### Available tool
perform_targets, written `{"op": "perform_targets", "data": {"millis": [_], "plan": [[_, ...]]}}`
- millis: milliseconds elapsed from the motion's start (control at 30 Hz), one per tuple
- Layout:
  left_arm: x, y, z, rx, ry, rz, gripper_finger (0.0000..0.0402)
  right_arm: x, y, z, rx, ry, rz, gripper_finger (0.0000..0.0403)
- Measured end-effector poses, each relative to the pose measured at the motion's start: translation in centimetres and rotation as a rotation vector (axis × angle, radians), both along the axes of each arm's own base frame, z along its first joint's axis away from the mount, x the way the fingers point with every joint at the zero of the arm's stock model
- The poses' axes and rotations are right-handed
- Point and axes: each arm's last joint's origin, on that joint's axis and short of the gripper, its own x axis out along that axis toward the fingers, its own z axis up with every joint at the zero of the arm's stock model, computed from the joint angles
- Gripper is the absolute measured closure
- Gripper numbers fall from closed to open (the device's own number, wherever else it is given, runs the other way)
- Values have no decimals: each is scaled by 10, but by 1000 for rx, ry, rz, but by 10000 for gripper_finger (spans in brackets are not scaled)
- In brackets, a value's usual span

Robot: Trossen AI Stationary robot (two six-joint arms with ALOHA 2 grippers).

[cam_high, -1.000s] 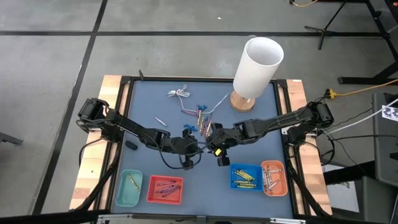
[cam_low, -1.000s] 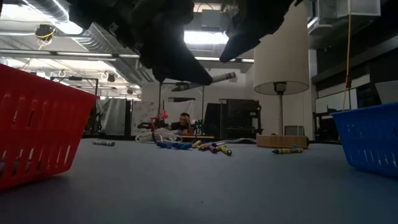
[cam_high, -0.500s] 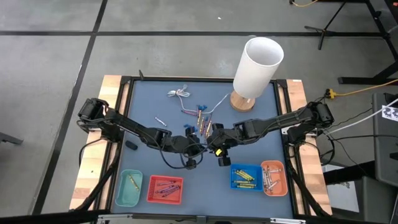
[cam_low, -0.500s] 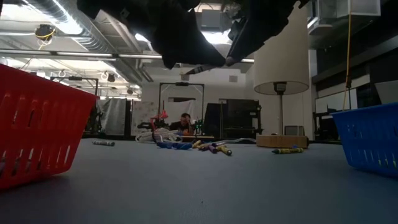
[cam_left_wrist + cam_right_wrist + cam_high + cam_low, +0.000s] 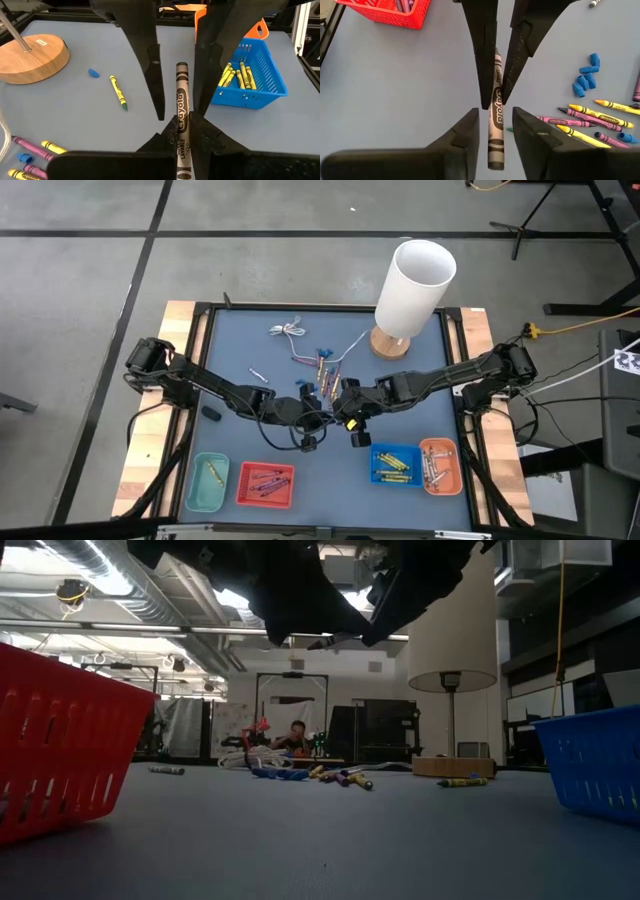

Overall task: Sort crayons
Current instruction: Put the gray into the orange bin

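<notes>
We see a grey crayon (image 5: 180, 120) clamped in the left gripper (image 5: 181, 131) above mid-table; the right gripper (image 5: 494, 127) meets it there, fingers (image 5: 470, 131) parted around the crayon; loose crayons (image 5: 328, 363) lie just beyond, toward the far side.

An industrial lab or workshop: exposed ceiling ducts (image 5: 120, 585), concrete floor (image 5: 90, 270), equipment racks (image 5: 385, 730) behind the table.

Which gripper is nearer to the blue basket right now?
Right. The right gripper hovers mid-table, just up-left of the blue basket; the left gripper meets it at the grey crayon, slightly farther from the basket.
</notes>
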Motion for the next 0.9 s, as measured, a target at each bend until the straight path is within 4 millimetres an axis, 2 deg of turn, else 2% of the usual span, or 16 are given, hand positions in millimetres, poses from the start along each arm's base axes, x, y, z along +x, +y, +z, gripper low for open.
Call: {"op": "perform_targets", "data": {"millis": [333, 500, 733, 900], "plan": [[0, 0, 0, 1, 1, 2, 392, 0, 0, 0, 0, 0, 0, 370], [0, 0, 0, 1, 3, 2, 388, 0, 0, 0, 0, 1, -1, 386], [0, 0, 0, -5, 0, 1, 331, -1, 0, 0, 4, 6, 4, 372], [0, 0, 0, -5, 1, 2, 288, -11, -1, 9, 5, 152, 28, 384]]}}
